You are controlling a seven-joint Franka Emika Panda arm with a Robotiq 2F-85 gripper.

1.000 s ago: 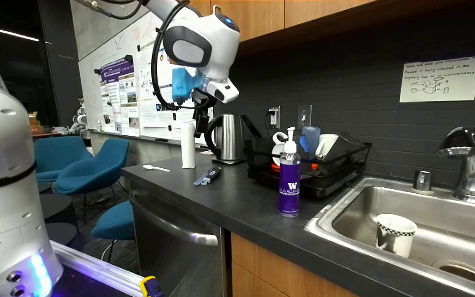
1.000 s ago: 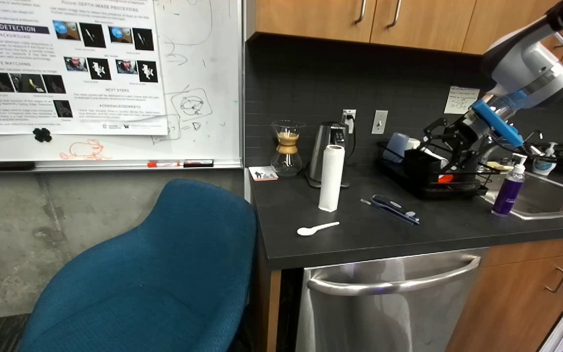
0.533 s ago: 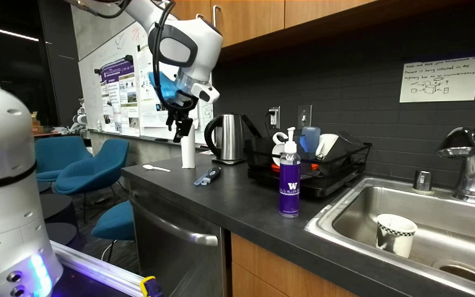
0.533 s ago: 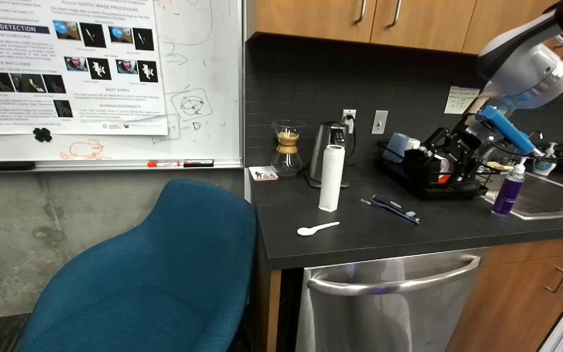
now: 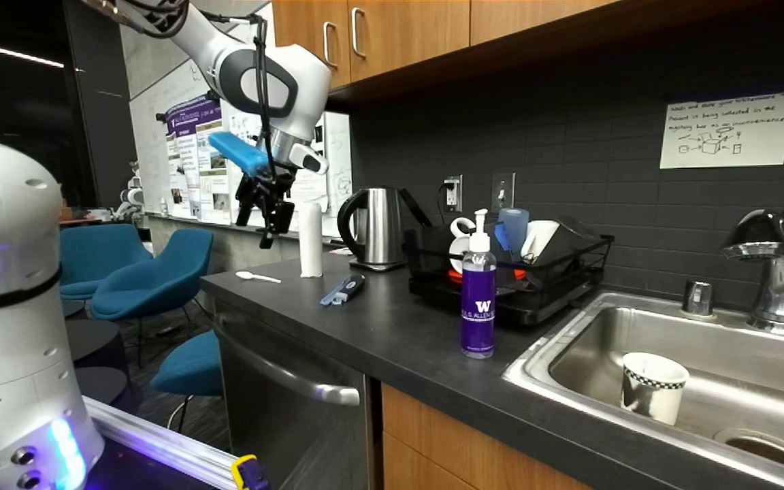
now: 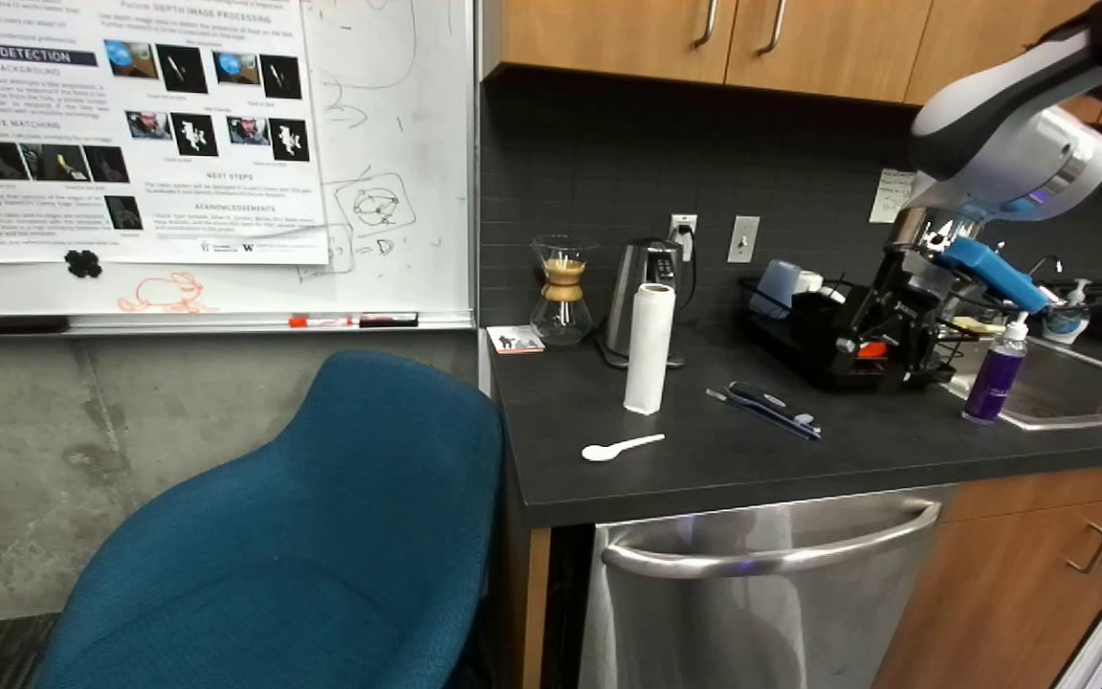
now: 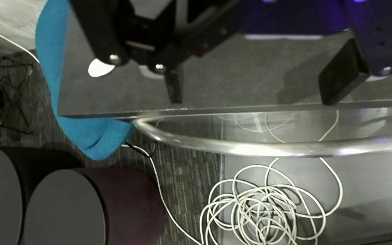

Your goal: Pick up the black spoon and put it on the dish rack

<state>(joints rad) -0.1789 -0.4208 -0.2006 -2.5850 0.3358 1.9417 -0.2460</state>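
Note:
My gripper stands open in the wrist view, its black fingers far apart over the counter's front edge with nothing between them. In both exterior views the gripper hangs above the counter, pointing down. I see no black spoon; it is hidden or out of view. A white spoon lies on the counter near its end, and its bowl shows in the wrist view. The black dish rack holds cups and dishes; in an exterior view the gripper partly covers the rack.
A white roll and a steel kettle stand upright on the counter. Dark and blue slim tools lie between roll and rack. A purple pump bottle stands before the rack. The dishwasher handle juts out below the counter edge.
The arm has swung away from the kettle and roll toward the counter's front side, and the gripper has tilted to point more downward. The jaws stay open. Objects on the counter have not moved.

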